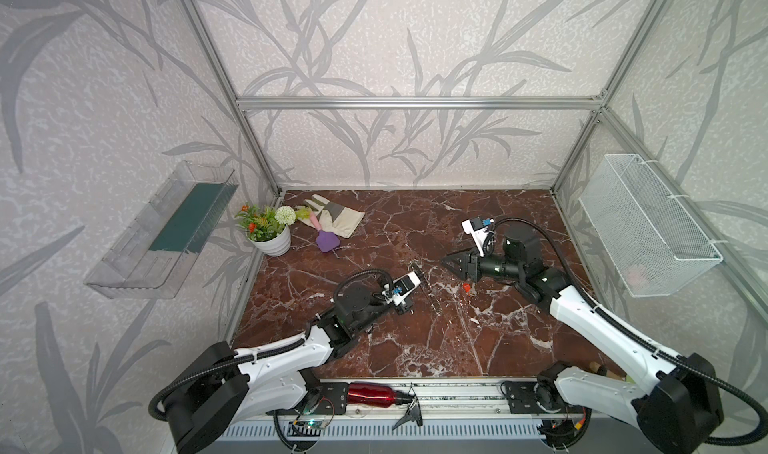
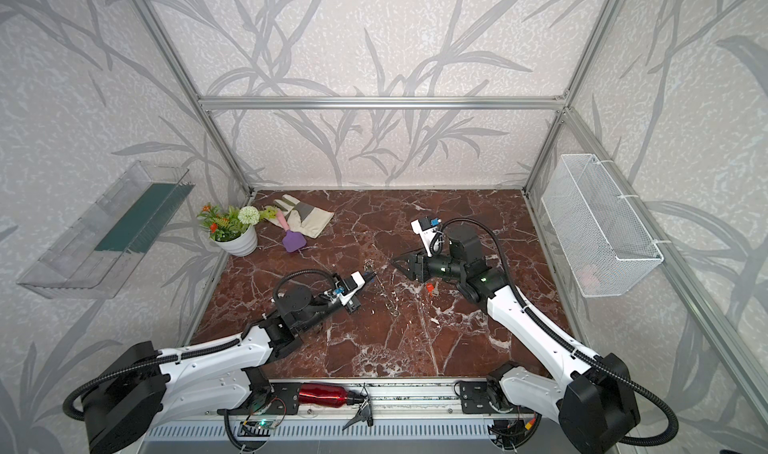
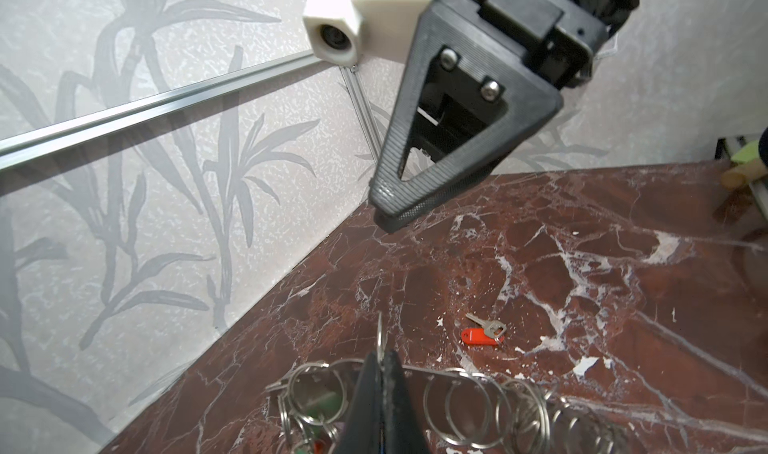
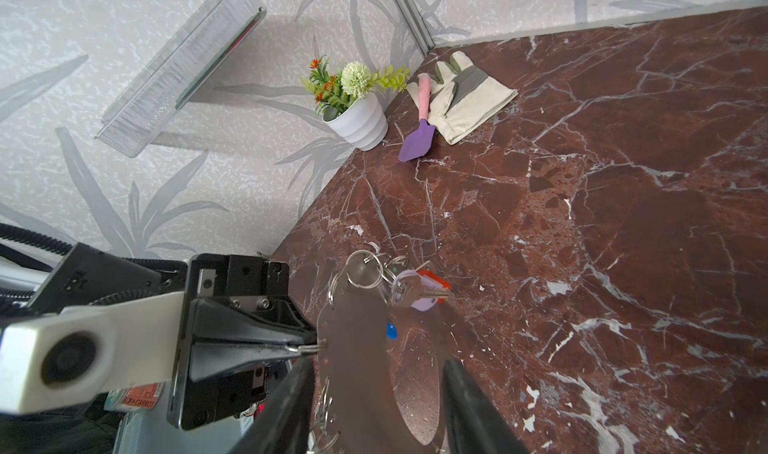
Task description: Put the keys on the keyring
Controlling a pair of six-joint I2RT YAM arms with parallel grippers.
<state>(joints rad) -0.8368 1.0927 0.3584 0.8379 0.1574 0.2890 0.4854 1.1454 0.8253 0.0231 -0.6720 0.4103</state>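
Note:
The keyring (image 4: 357,327), a flat grey plate with an oval hole and edge rings, stands on edge at mid table in both top views (image 1: 432,294) (image 2: 388,302). My left gripper (image 3: 380,360) is shut on one of its split rings, as the right wrist view shows too (image 4: 316,344). Several keys (image 4: 415,290) with lilac, green and red-orange tags hang from rings at one end. Another key with a red tag (image 3: 484,333) lies loose on the table (image 1: 467,286). My right gripper (image 1: 446,260) hovers a little beyond the plate, open and empty, its fingers (image 4: 461,389) framing the plate.
A white flower pot (image 1: 270,240), a work glove (image 1: 336,219) and a purple trowel (image 1: 327,240) sit at the back left. A clear shelf (image 1: 162,231) hangs on the left wall and a wire basket (image 1: 648,227) on the right. A red bottle (image 1: 372,393) lies on the front rail.

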